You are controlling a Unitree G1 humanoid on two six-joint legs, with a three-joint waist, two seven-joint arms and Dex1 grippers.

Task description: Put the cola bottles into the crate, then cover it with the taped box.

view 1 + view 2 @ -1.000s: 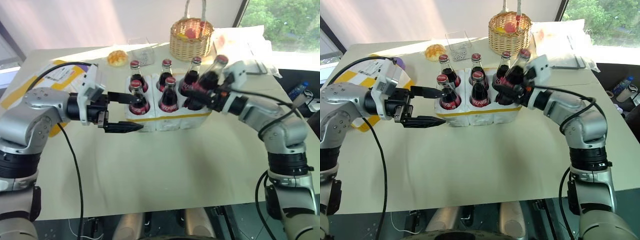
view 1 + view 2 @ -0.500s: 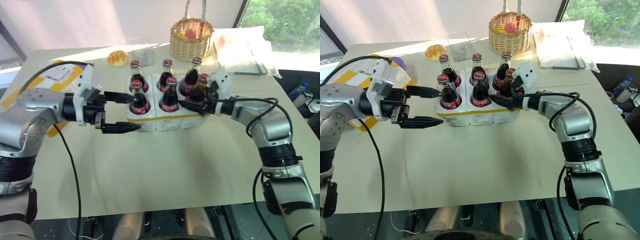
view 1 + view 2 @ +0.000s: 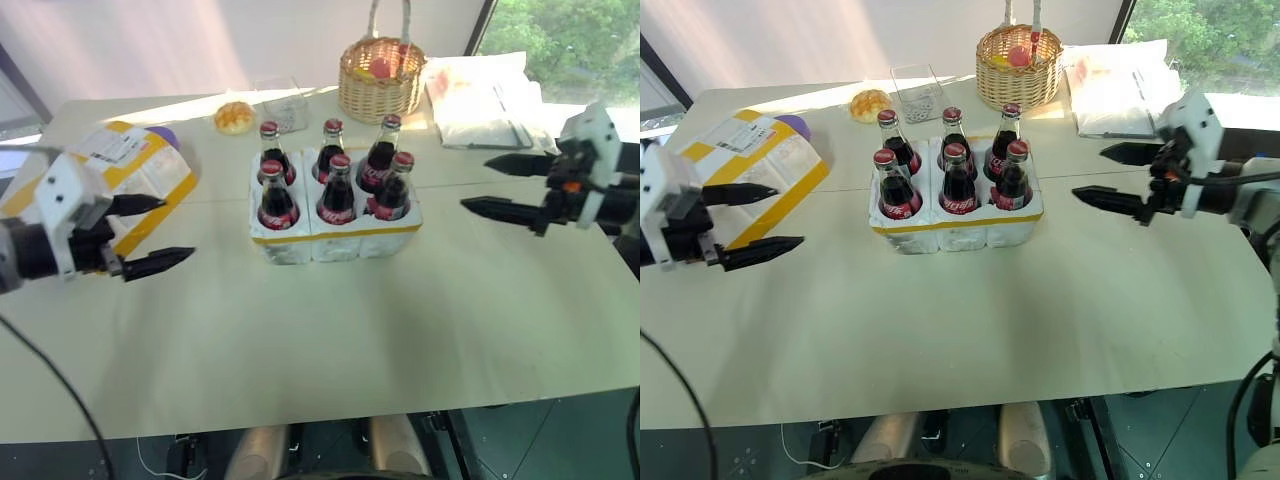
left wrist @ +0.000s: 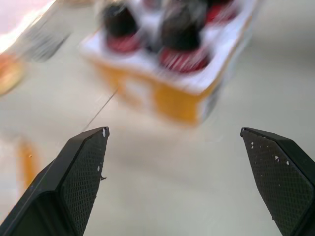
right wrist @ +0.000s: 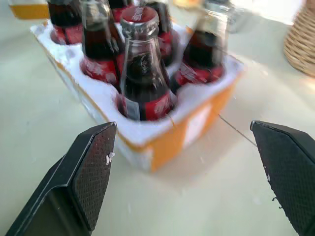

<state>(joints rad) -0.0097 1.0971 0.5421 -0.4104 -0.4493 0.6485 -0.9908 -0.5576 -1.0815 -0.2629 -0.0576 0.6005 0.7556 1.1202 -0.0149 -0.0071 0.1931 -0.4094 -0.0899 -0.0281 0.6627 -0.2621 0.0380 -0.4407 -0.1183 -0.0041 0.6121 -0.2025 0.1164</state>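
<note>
Foam crate [image 3: 956, 232], six cola bottles [image 3: 958, 180] seated

The left tool [image 4: 174, 147] gapes wide before the crate [image 4: 170, 93], blurred, holding nothing.

The sixth of the cola bottles [image 3: 391, 187], which was carried tilted by the right gripper [image 3: 508, 185], is now set upright in the front right well of the crate [image 3: 336, 236], so all six wells are filled. The right gripper has been opened and drawn away toward the right edge of the tabletop [image 3: 330, 330]. The left gripper [image 3: 152, 235], open, has been pulled back from the crate to the left edge, beside the taped box [image 3: 125, 172].
</note>
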